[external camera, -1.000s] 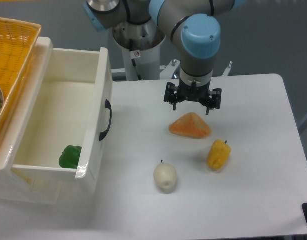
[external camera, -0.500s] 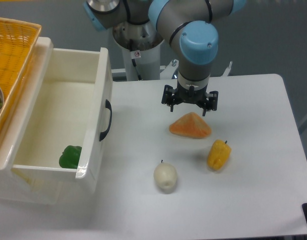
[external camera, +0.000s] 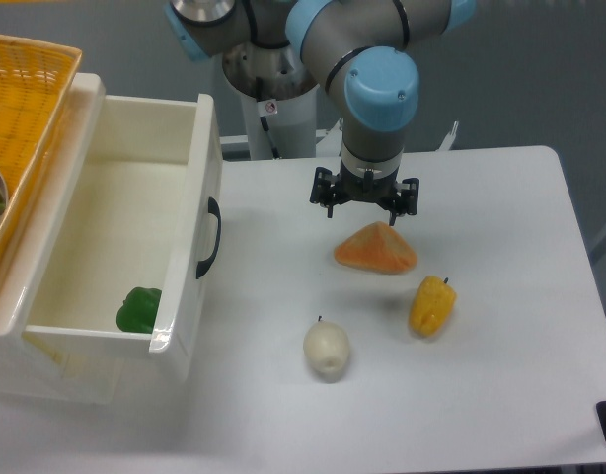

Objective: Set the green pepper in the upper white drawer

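Logging current state: the small glossy bright-green bell pepper [external camera: 139, 309] lies inside the large deep white box-shaped drawer [external camera: 202, 158], on its floor in the near corner, close against the inner face of the front panel below the curved black handle [external camera: 211, 237]. By how things lie, I judge the placement done.

My black two-finger gripper [external camera: 363, 197] hangs over the white table [external camera: 520, 207], well apart from the drawer, high above and behind the orange wedge-shaped food piece [external camera: 376, 248]. Jaws stand spread with nothing between them.

Other items on the table: a yellow bell pepper [external camera: 431, 305] and a pale cream onion-shaped vegetable [external camera: 327, 349], both near the orange wedge. An orange woven basket [external camera: 22, 128] sits beyond the drawer on the left.

Risks from here, as I judge them:
- Fingertips are well above the orange wedge; only a move far down could nudge it into the yellow pepper.
- If the drawer is to be shut, a hard push on the front panel could roll the green pepper, since it rests loose.
- A sweeping retreat toward the drawer could clip its front panel.
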Available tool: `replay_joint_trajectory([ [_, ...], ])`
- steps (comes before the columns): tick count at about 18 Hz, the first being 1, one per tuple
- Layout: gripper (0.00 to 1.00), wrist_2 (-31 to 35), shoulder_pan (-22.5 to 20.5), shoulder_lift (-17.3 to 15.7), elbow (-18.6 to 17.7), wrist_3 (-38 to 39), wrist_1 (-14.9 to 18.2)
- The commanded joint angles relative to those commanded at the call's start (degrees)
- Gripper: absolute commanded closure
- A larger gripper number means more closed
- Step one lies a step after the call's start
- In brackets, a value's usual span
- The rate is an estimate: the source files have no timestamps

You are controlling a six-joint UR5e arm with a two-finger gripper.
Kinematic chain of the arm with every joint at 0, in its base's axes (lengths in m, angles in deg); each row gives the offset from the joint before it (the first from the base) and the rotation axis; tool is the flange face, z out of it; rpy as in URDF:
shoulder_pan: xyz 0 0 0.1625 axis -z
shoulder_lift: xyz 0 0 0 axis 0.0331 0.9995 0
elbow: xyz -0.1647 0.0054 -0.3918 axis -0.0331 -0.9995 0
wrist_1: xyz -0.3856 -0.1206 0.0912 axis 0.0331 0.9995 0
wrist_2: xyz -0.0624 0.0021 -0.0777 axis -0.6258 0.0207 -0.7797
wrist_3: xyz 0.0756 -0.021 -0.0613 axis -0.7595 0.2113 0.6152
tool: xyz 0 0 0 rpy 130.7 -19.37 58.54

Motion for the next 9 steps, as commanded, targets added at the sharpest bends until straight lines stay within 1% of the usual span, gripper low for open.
replay_joint_trajectory([
  [5, 0.00, -0.2, 0.2, 0.7, 1.3, 1.2, 0.2],
  [9, 0.00, -0.2, 0.3, 0.8, 1.4, 1.8, -0.6],
])
